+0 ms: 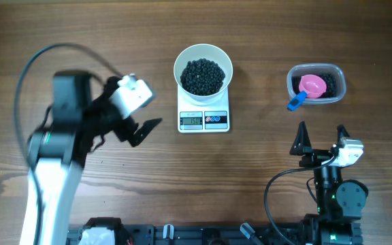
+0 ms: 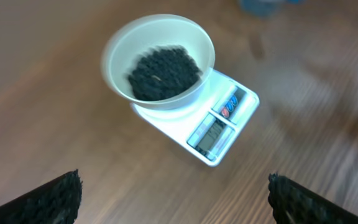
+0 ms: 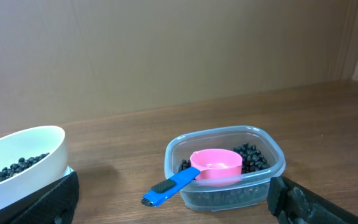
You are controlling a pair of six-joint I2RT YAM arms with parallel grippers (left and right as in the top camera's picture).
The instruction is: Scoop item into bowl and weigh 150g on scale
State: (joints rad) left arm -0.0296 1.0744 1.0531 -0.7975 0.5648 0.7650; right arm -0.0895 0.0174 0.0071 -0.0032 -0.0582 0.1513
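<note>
bowl [image 1: 203, 52] — round, smooth white | item [image 1: 203, 76] — matte black beads | scale [image 1: 204, 109] flat rectangle

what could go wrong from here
The bowl is wider than the scale beneath it, so a stray swing of the open left gripper could nudge it, spilling beans or upsetting the reading. The pink scoop juts its handle over the tub rim; the right gripper could snag it.
</note>
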